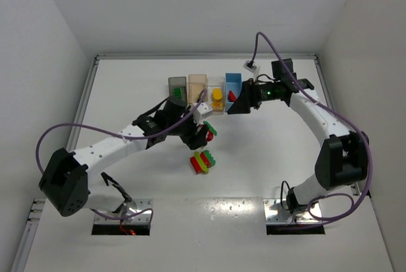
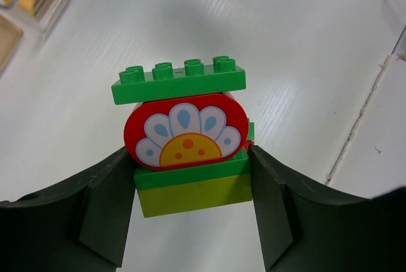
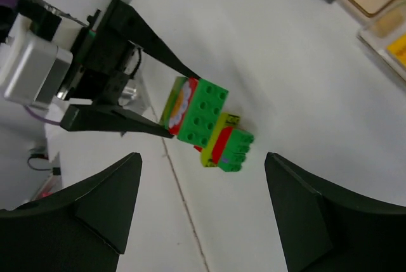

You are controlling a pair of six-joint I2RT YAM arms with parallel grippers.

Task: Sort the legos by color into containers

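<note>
Left gripper (image 2: 190, 180) pinches the mixed stack (image 2: 185, 134); right gripper (image 3: 203, 161), spread and empty, should seize its green top brick (image 2: 179, 83) squarely.

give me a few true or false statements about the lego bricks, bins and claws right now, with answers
1. The left claw grips a stack of lego bricks with a red flower-printed piece. True.
2. The right claw holds a yellow brick. False: it is open and holds nothing.
3. The small clear plastic bin has a yellow lego brick in it. True.
4. The dark grey plastic bin holds a red brick. False: a green lego brick lies in it.
5. A second stack of red, yellow and green bricks lies on the white table. True.
</note>
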